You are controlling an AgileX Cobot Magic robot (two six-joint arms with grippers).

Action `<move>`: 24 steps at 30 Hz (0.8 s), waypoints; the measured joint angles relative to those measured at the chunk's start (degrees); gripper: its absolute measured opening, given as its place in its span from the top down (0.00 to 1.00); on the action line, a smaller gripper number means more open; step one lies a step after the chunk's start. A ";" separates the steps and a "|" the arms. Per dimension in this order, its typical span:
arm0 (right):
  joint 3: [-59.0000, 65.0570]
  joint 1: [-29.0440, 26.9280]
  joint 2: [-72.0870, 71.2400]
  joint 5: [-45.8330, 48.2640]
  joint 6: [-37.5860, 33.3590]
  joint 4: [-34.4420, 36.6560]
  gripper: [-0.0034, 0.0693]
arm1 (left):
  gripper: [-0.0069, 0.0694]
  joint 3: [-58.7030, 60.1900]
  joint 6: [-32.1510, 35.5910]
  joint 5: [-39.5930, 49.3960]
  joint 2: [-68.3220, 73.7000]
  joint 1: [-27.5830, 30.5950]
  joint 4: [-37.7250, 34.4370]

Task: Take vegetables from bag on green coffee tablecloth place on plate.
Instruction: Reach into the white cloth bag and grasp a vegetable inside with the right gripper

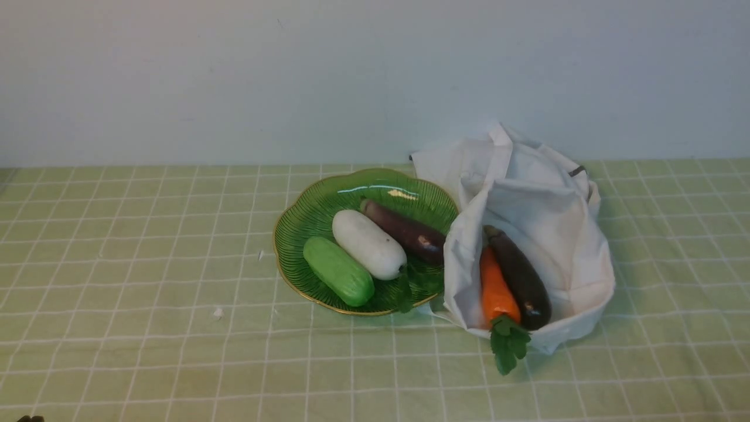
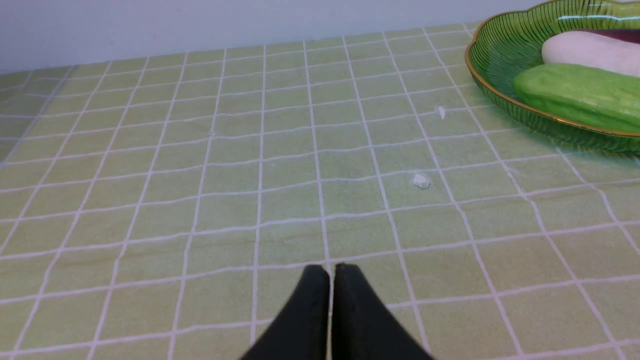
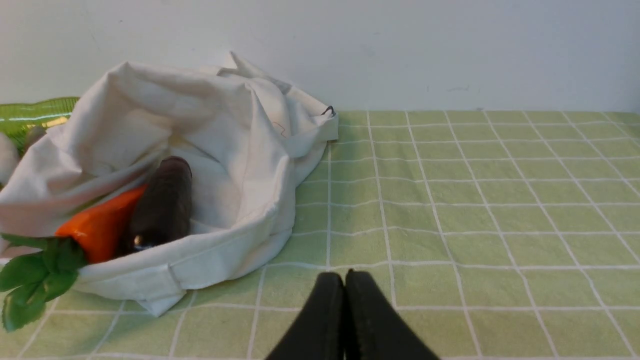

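Evidently the job is partly done: an orange carrot and a purple-black eggplant are seen inside the white cloth bag, the carrot at nine o'clock of the eggplant. The bag is set at three o'clock of the green glass plate, where a second eggplant, a white radish and a cucumber are already laid. Over the gridded tablecloth the left gripper and right gripper are held pressed together on nothing; two transfers are judged left.

Mid-frame, side by side: stubby green cucumber and white radish. Lower left of those, two small white scraps. Across the top, pale wall.
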 joint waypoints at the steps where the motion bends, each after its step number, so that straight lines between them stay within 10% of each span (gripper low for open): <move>1: 0.00 0.00 0.00 0.00 0.00 -0.67 0.97 | 0.91 0.00 0.00 0.00 0.00 0.00 0.00; 9: 0.00 0.00 0.00 -0.01 0.81 -0.94 0.97 | 0.91 0.00 0.00 0.00 0.00 0.00 0.00; 18: 0.11 0.00 0.00 -1.72 14.64 34.23 0.97 | 0.91 0.00 0.00 0.00 0.00 0.00 0.00; 24: 0.11 0.00 0.00 -1.76 13.20 41.30 0.97 | 0.91 0.00 0.00 0.00 0.00 0.00 0.00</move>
